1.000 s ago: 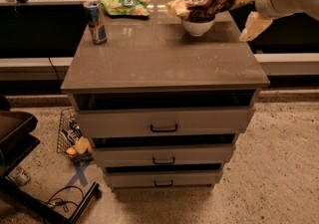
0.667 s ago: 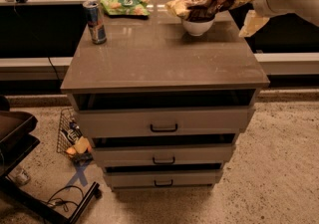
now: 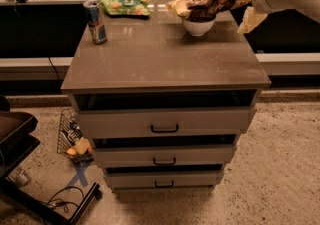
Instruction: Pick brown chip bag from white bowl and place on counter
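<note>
The brown chip bag [image 3: 207, 3] lies crinkled across the white bowl [image 3: 198, 26], its pale yellow ends hanging past the rim on both sides. The bowl stands at the back right of the counter [image 3: 165, 64]. My white arm comes in from the upper right. My gripper [image 3: 248, 20] is just right of the bowl, beside the bag's right end, at the counter's right edge. I cannot tell whether it touches the bag.
A blue drink can [image 3: 95, 21] stands at the back left of the counter. A flat green snack bag [image 3: 125, 5] lies at the back, left of the bowl. The cabinet has three drawers with black handles [image 3: 164, 129]. A wire basket [image 3: 72, 136] and a dark chair [image 3: 15, 134] are on the floor at left.
The arm has shifted very slightly by the bag's right end. The bag, the bowl and the other things have not moved.
</note>
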Controlling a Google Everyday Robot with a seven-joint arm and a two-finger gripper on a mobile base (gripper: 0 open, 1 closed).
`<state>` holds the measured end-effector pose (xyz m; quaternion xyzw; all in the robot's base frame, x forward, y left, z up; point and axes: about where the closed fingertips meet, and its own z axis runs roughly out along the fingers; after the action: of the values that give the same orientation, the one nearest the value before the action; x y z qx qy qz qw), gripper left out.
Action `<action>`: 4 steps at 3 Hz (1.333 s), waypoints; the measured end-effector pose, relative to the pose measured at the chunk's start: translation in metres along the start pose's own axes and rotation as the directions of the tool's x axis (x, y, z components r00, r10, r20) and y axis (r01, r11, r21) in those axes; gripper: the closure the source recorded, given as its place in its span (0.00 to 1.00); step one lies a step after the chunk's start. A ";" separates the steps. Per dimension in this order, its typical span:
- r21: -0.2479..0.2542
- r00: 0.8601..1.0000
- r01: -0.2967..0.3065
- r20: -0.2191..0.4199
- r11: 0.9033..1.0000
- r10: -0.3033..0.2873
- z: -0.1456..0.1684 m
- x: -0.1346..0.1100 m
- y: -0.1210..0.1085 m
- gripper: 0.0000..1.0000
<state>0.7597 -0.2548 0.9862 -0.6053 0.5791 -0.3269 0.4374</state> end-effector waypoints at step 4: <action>-0.086 0.995 0.072 0.070 0.994 -0.066 0.117 0.011 -0.015 0.17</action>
<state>0.8729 -0.2488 0.9516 -0.6542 0.5568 -0.2954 0.4180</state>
